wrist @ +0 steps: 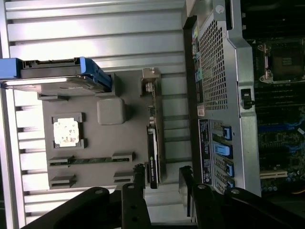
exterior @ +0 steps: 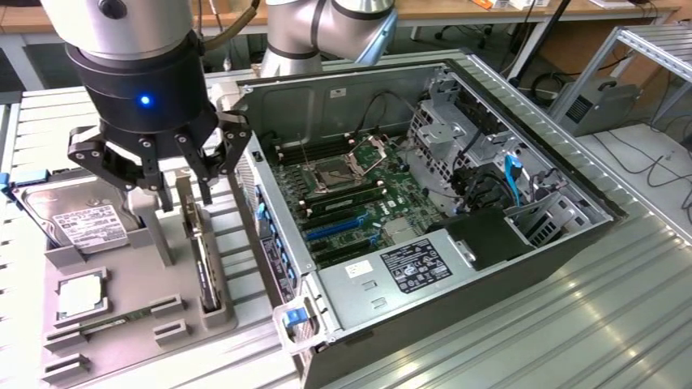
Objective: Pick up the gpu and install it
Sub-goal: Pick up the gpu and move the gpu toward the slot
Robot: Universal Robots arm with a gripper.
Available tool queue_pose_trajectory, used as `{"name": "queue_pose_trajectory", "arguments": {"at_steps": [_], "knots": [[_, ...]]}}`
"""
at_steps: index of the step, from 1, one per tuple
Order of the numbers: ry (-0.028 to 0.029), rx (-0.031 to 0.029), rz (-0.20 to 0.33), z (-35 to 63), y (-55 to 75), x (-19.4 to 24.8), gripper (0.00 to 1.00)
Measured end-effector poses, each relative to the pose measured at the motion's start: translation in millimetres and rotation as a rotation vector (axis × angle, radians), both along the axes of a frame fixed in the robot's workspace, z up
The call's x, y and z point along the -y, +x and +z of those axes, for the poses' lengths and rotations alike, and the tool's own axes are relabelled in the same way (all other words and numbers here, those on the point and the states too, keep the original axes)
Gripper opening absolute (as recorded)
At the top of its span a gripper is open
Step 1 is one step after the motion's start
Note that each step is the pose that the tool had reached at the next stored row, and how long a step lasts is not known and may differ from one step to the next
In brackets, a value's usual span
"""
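One slim gpu (exterior: 203, 271) (black-faced, seemingly) stands edgewise.

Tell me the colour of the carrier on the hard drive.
Blue; the carrier shows best in the wrist view.

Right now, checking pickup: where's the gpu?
In the exterior view's left, the gpu stands on edge in the gray holder, beside the open computer case.
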State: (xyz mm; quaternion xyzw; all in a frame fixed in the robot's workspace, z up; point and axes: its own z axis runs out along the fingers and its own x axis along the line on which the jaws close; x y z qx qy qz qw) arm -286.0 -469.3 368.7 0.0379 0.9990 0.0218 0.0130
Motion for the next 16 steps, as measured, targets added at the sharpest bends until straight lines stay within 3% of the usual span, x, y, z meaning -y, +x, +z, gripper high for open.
{"name": "queue_pose_trajectory", "arguments": {"at_steps": [16], "knots": [[0.0000,0.0000,0.000,-33.4,-0.3,0.0,0.42]]}}
